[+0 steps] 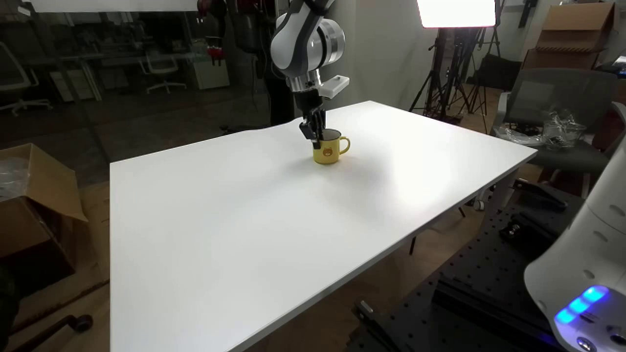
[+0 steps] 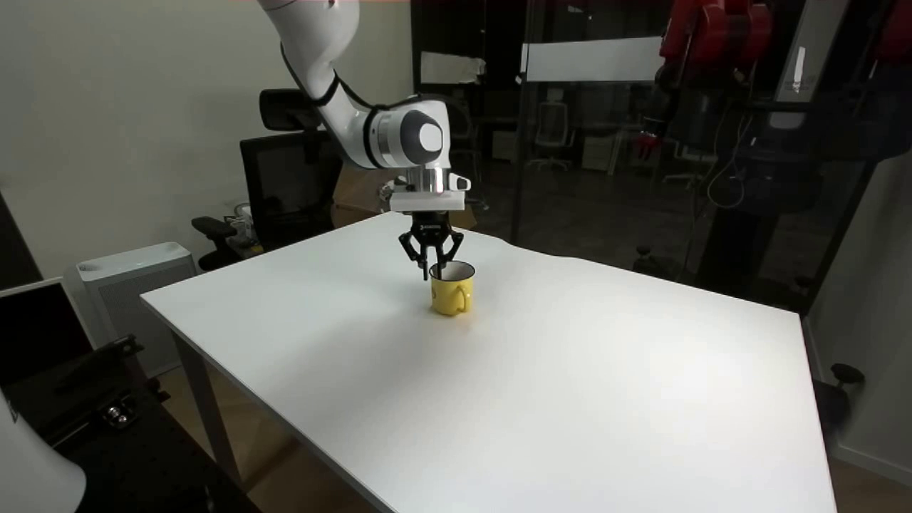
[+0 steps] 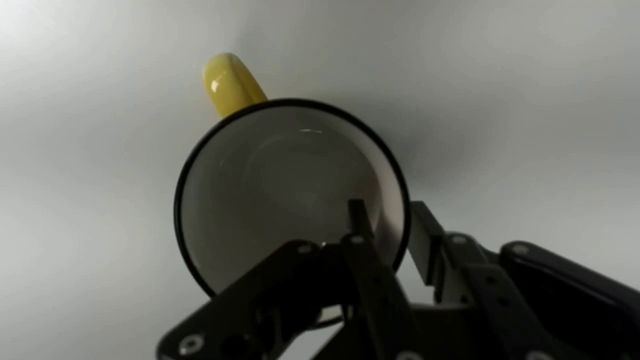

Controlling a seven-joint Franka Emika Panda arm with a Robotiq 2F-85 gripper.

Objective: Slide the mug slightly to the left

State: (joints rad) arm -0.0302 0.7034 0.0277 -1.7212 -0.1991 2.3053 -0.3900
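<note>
In an exterior view, a yellow mug (image 1: 334, 149) stands upright on a white table (image 1: 234, 220), toward its far edge, with its loop handle (image 1: 346, 144) directed rightward in the frame and a small printed animal face (image 1: 327, 152) turned to the camera. The white arm (image 1: 291, 51) reaches down from above, its black gripper (image 1: 319, 142) at the mug's rim on the side away from the handle. A cardboard box (image 1: 54, 178) lies left of the table; at the right, a grey chair (image 1: 557, 93) bears clear plastic (image 1: 565, 128) near a bright panel lamp (image 1: 457, 12). In an exterior view, the fingers (image 2: 425, 268) point downward, parted, one outside the mug and one within its mouth; a black chair (image 2: 292, 182) and a white appliance (image 2: 139, 299) with a grille stand beside the table. In the wrist view, the mug appears from above, a dark rim enclosing a pale interior (image 3: 295, 170), handle toward the upper left. A gap shows between the inner finger and the wall, so the hand is unclenched, straddling the wall; whether the outer finger touches it cannot be told.
</note>
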